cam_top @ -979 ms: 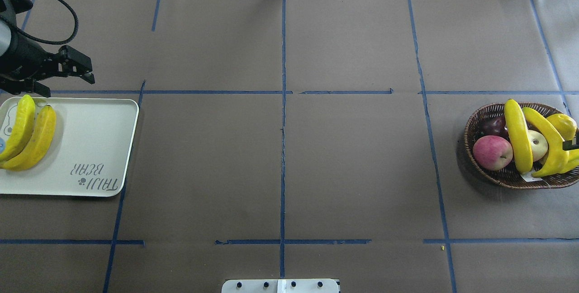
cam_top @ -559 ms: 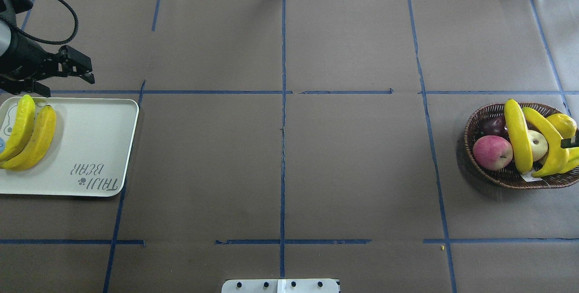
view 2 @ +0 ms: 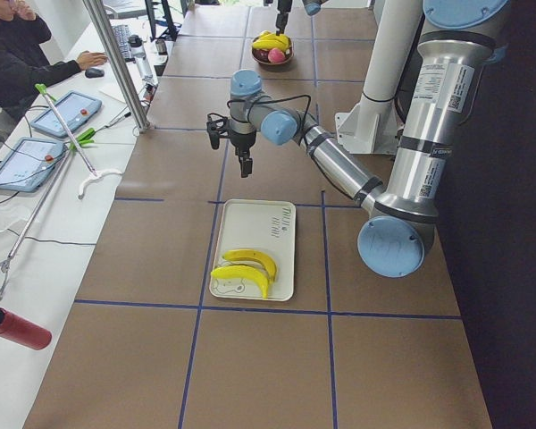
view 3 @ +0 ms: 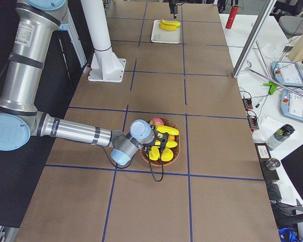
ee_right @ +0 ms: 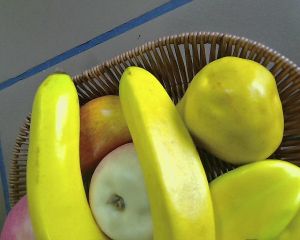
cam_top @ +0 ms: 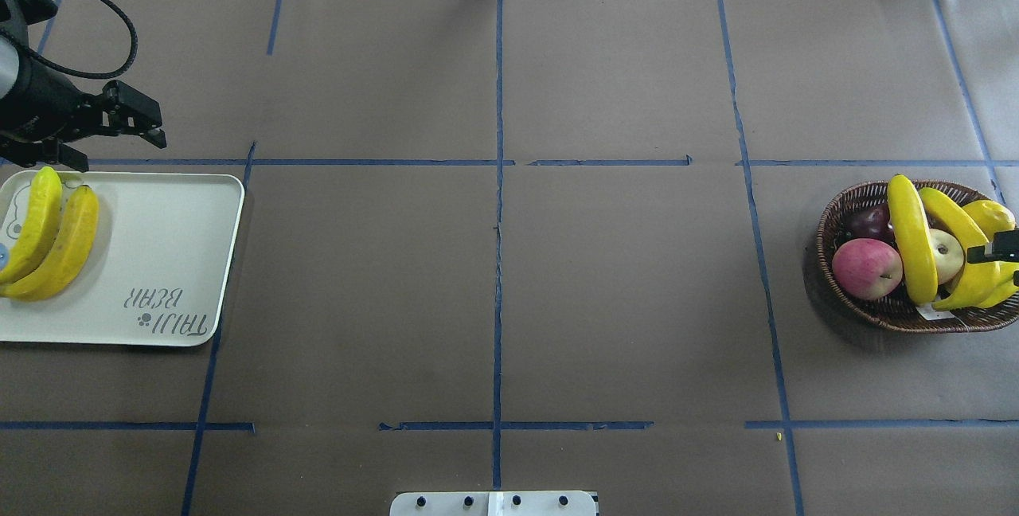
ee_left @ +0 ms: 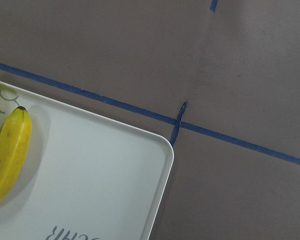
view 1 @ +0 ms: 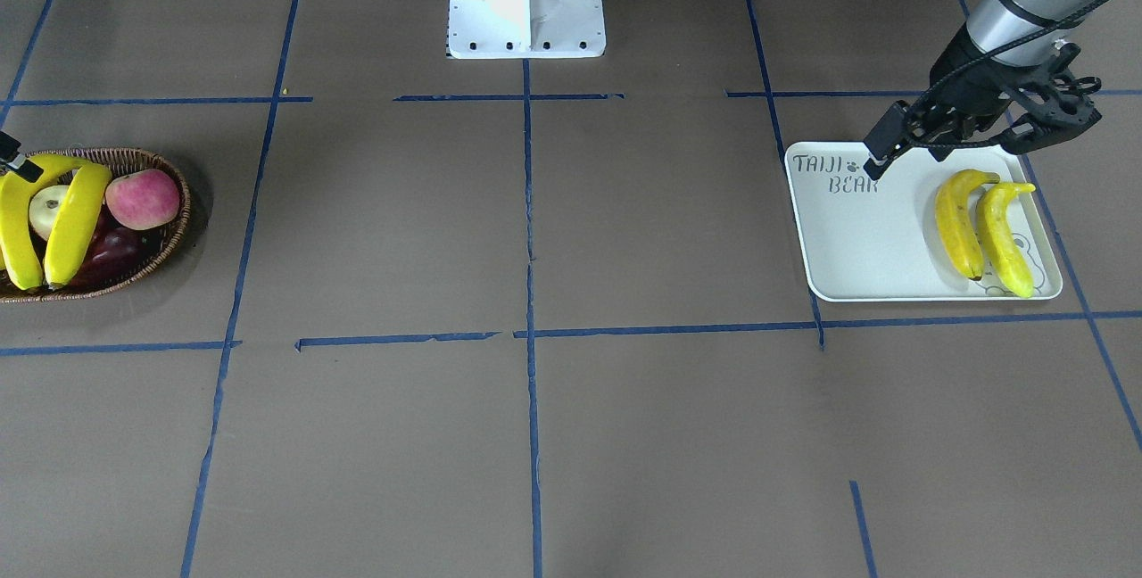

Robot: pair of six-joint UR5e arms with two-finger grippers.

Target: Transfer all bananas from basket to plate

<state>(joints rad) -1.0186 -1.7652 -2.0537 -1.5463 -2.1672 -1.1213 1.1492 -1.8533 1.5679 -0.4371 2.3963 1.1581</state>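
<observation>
Yellow marks the task items. Two bananas (view 1: 955, 221) lie side by side on the plate (cam_top: 159, 261), just below the left gripper (view 1: 950, 148). Two more lie in the basket (cam_top: 876, 310), directly under the right gripper (cam_top: 995, 251).

Treat the right arm as the working arm. The left gripper is well apart from the basket, with its jaws spread and nothing held. The right gripper is spread too.

In the right wrist view, the centre banana (ee_right: 165, 165) passes beneath the gripper with its long axis running from the top edge of the view to the bottom. It rests over a pale apple (ee_right: 117, 200). The second banana (ee_right: 55, 165) lies roughly parallel, to one side.

The next grasp probably calls for jaws set across that long axis, near mid-length.
</observation>
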